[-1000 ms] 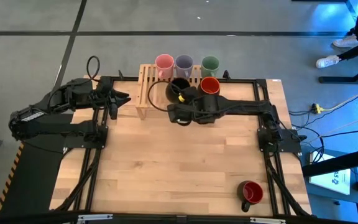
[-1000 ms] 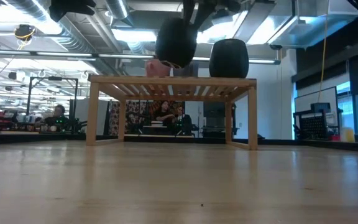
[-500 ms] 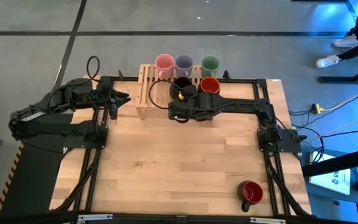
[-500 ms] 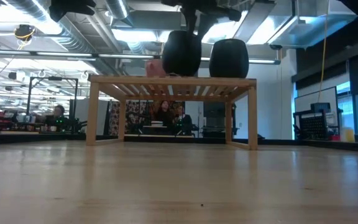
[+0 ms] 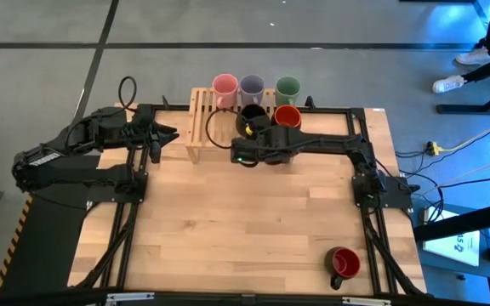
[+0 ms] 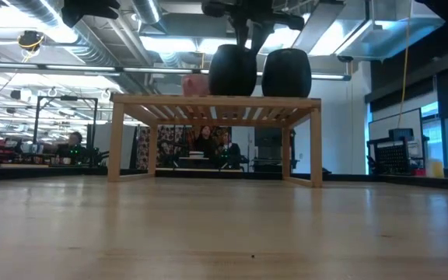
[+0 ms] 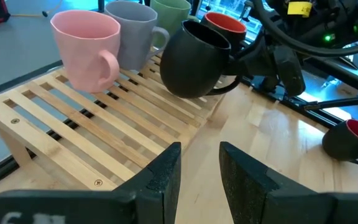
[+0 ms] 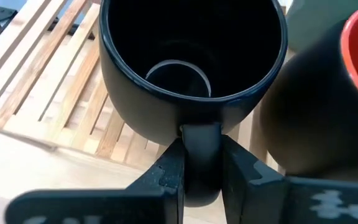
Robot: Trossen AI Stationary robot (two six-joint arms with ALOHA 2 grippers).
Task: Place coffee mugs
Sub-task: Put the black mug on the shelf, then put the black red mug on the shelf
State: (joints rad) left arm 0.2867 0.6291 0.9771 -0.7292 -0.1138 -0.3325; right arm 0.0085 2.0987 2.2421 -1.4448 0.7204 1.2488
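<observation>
Black all over, one ceramic mug [image 5: 248,116] sits on the slatted wooden rack [image 5: 198,127], its handle clamped in the right gripper [image 8: 201,171]. Five mugs on the rack, a sixth red-lined one [image 5: 342,263] on the desk [image 5: 245,229]. Left gripper [image 7: 199,171] waits beside the rack, fingers parted.

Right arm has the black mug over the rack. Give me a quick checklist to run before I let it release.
1. Grip: right gripper fingers pinch the handle of the black mug. Ok.
2. Seating: in the low view the black mug's base looks level with the wooden rack top, but contact is not certain. Cannot tell.
3. Tilt: in the left wrist view the black mug leans and looks raised on one side. Not ok.
4. Neighbour gap: the orange-red-inside mug sits close beside it; the low view shows a narrow gap. Ok.
5. Back row: pink mug, lavender-grey mug and green mug stand upright. Ok.
6. Left gripper is parked clear of the rack. Ok.
</observation>
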